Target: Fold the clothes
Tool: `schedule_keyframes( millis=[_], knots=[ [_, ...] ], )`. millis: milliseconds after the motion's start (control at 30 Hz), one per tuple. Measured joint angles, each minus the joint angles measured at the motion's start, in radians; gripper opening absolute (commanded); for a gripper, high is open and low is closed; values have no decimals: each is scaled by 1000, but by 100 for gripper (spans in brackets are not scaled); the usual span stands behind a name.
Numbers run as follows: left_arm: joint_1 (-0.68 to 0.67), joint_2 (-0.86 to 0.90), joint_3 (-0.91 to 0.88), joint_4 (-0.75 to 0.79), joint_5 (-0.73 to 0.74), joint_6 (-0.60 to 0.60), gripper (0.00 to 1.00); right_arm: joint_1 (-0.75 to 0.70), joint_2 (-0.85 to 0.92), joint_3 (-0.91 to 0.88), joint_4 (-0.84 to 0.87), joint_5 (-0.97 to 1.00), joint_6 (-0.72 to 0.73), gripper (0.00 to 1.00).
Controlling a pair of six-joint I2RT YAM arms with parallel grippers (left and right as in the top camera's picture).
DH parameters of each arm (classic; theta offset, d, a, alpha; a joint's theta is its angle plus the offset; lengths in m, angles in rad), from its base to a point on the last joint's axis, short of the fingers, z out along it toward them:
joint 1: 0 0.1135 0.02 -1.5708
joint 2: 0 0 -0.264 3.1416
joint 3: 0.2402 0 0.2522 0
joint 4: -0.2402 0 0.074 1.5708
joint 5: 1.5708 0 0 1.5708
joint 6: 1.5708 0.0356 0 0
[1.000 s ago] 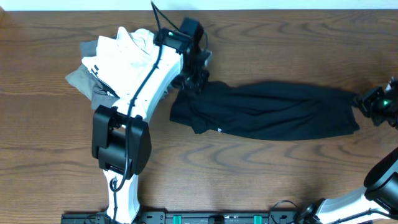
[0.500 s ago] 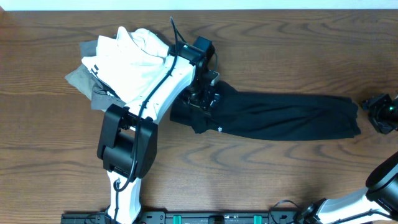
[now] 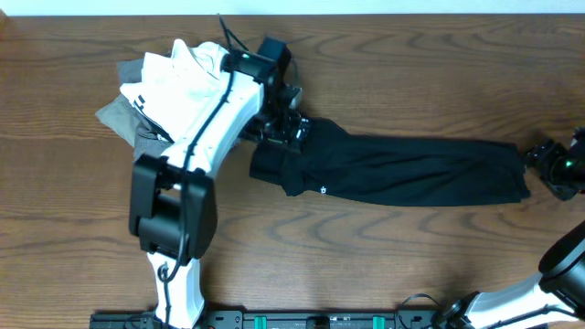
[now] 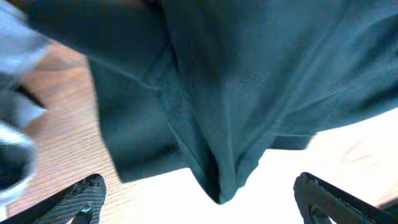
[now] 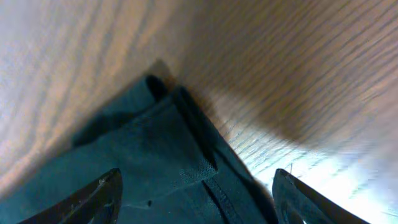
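The black T-shirt (image 3: 402,169) lies bunched into a long band across the middle of the table (image 3: 384,265), its small white logo (image 3: 323,191) near the front hem at the left end. The left pincer (image 3: 289,128) hovers over that left end. In its wrist view the fingers (image 4: 78,198) are spread wide, nothing clamped, with a fold of the dark cloth (image 4: 217,124) running down between them. Over on the right, the right pincer (image 3: 537,161) sits just beside the shirt's far end, also spread open – its wrist view shows a hemmed corner of the shirt (image 5: 161,155) lying between the two fingers (image 5: 87,199).

The pile of white and grey garments (image 3: 174,87) crowds the shirt's left side, close behind the left arm. There's bare wood in front of the shirt and behind it, up to the table's back edge.

Half a second ago the left pincer was closed – now it has opened wide. The right pincer has edged in closer to the shirt's end.
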Motion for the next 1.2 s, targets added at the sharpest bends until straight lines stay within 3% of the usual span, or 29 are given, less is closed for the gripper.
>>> schedule_keyframes(
  millis=[167, 433, 500, 567, 733, 967, 1200],
  knots=[
    [13, -145, 18, 28, 1, -8, 98, 29, 83, 8, -2, -28, -44, 72],
    [19, -299, 31, 35, 0, -8, 98, 76, 122, 24, -14, -93, -156, 17],
    [19, -301, 31, 35, -10, -7, 98, 77, 129, 24, -22, -104, -161, 12],
    [19, -300, 31, 32, -32, -7, 98, 76, 126, 24, -34, -105, -160, 1],
    [20, -300, 31, 26, -87, -7, 98, 51, 75, 56, -124, -74, -101, 1],
    [21, -300, 31, 3, -190, -7, 98, 5, -169, 207, -184, -26, -66, 1],
    [25, -300, 31, -11, -244, -8, 98, 154, -304, 235, -245, -10, -44, 1]
  ],
)
